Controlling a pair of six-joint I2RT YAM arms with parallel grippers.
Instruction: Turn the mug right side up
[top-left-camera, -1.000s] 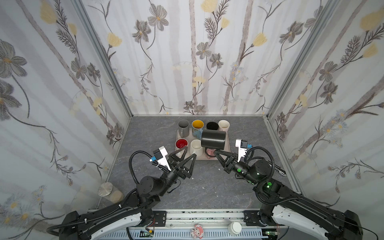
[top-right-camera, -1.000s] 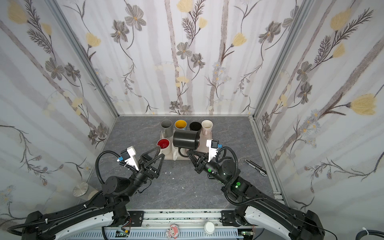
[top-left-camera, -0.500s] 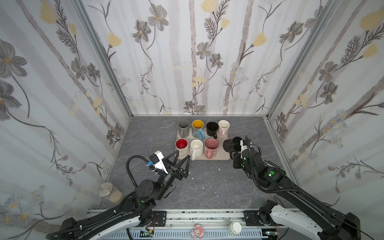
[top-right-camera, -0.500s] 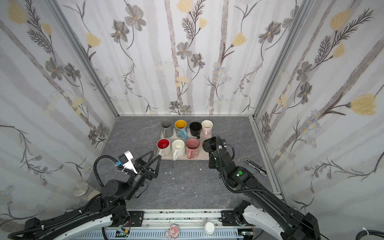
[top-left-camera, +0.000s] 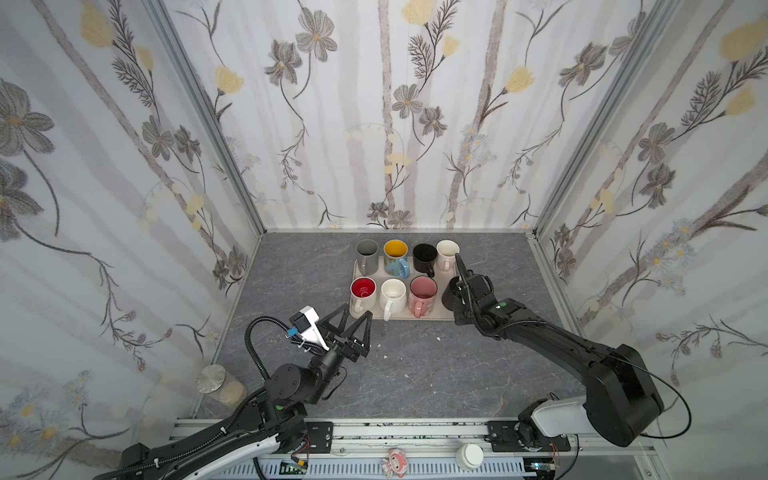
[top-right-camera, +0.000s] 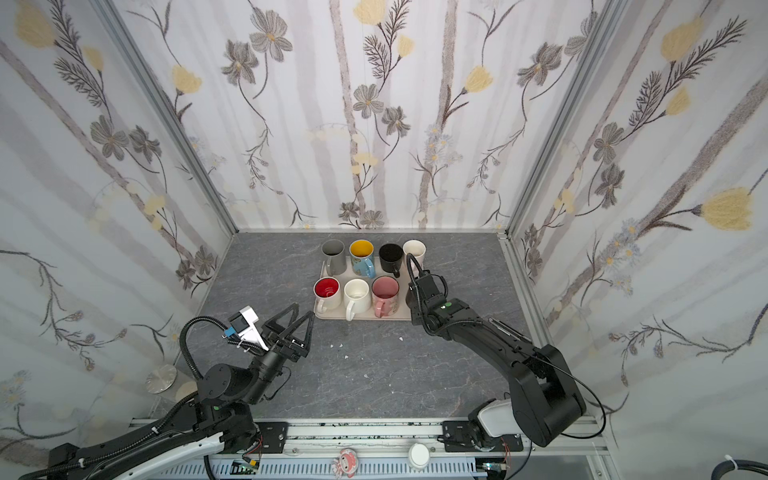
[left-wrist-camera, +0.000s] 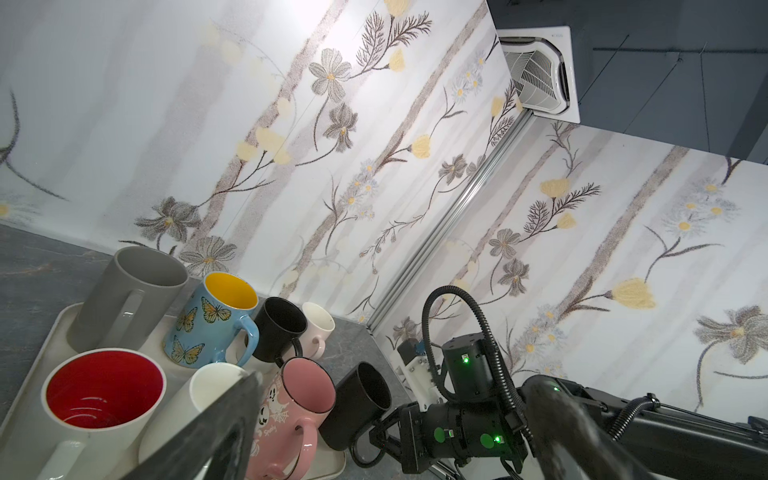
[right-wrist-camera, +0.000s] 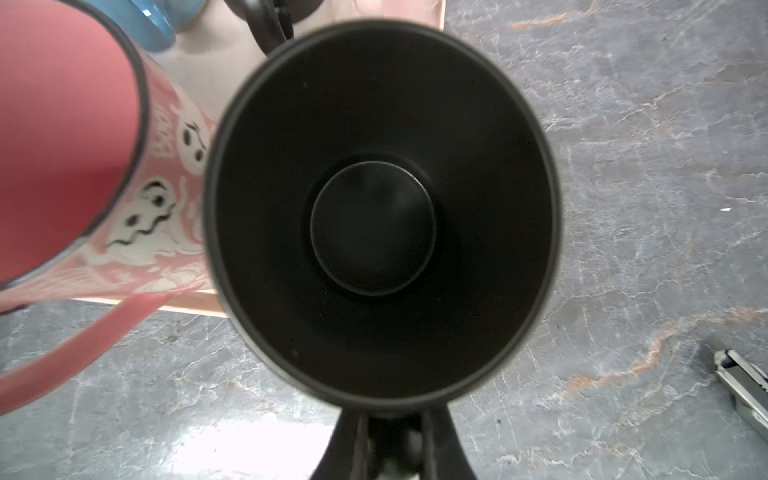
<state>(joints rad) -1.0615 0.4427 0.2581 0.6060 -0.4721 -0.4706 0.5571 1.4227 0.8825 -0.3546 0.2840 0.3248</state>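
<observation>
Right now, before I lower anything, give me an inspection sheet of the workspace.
Surface: grey marbled tabletop, no spill seen.
Job's things: black mug mouth upward at the right end of the tray, beside the pink mug; whether it rests down, cannot tell. Tray carries seven upright mugs.
Clutter: white flecks; metal tool lying on the tabletop.
Grippers: left gripper open, empty; right gripper shut on the black mug's handle.
Cables: left arm hose and right wrist hose loop free.
Surroundings: floral walls; lidded jar inside the left wall.
</observation>
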